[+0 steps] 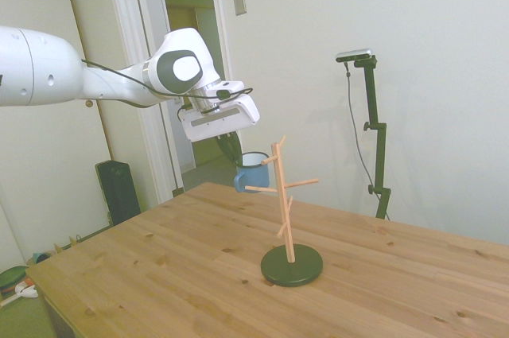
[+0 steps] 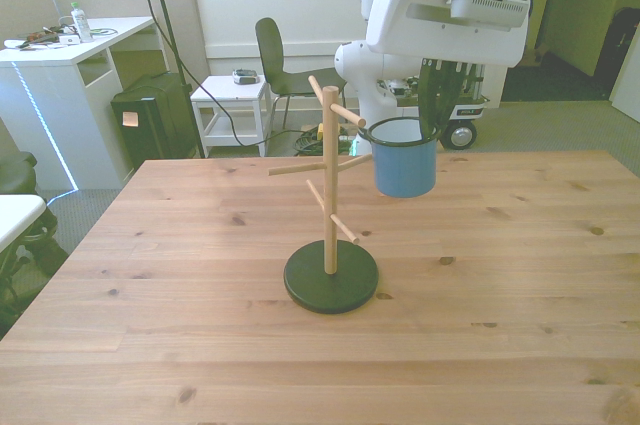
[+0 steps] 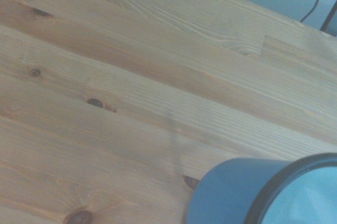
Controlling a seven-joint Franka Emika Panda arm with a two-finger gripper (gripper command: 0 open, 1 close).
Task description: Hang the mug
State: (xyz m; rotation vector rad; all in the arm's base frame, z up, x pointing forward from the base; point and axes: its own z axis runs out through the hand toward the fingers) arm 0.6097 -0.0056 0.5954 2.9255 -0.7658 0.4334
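Note:
The light-blue mug [image 2: 404,160] with a dark rim hangs in the air, held upright at its rim by my gripper [image 2: 432,123], whose dark fingers are shut on it. It also shows as the mug [image 1: 252,171] in the side view and the mug [image 3: 263,192] in the wrist view. A wooden peg stand [image 2: 330,195] on a round dark base [image 2: 331,280] rises mid-table. The mug hovers just to the front view's right of the stand's upper pegs, close to a peg tip [image 2: 361,122]. Its handle is hidden from the front view.
The wooden table [image 2: 500,275] stretches all round the stand. Behind it are a white desk [image 2: 60,55], a black chair [image 2: 275,60] and a small white trolley [image 2: 235,105]. In the side view a doorway [image 1: 191,67] lies behind the arm.

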